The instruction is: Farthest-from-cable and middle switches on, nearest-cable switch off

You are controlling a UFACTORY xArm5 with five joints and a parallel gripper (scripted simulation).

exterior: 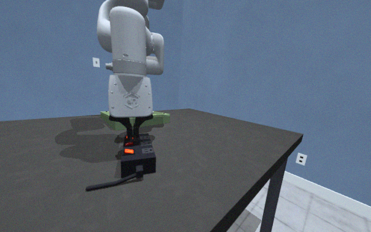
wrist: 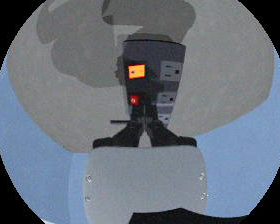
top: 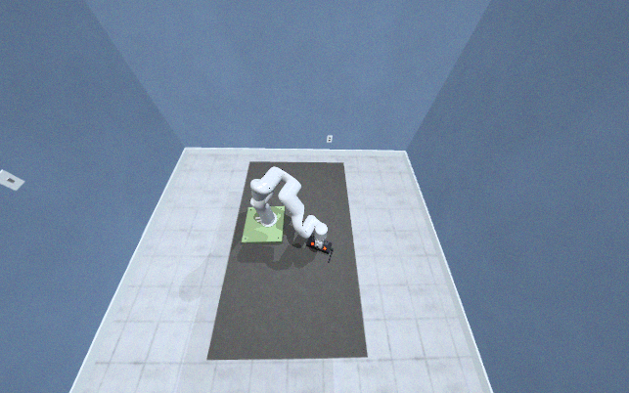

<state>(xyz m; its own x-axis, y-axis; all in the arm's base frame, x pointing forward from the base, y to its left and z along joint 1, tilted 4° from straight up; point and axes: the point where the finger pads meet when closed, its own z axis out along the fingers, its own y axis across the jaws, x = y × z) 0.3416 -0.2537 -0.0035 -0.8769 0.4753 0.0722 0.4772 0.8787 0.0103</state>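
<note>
The black power strip (exterior: 138, 156) lies flat, the right way up, on the dark table. Its cable (exterior: 109, 183) leaves the end nearest the exterior camera. The switch nearest the cable (exterior: 128, 150) glows bright orange. The middle switch (exterior: 128, 143) shows a darker red. My gripper (exterior: 132, 135) is shut on nothing, pointing straight down with its fingertips at the strip's far end, by the farthest switch, which they mostly hide. In the wrist view the gripper (wrist: 145, 123) stands just below the red middle switch (wrist: 134, 100), with the bright switch (wrist: 136, 70) beyond. From above the strip (top: 324, 245) is small.
The arm's green base plate (exterior: 158, 116) sits just behind the strip, and it also shows in the top view (top: 263, 225). The table's edge drops off to the right (exterior: 268, 173). Sockets line the strip's right side (exterior: 147, 150).
</note>
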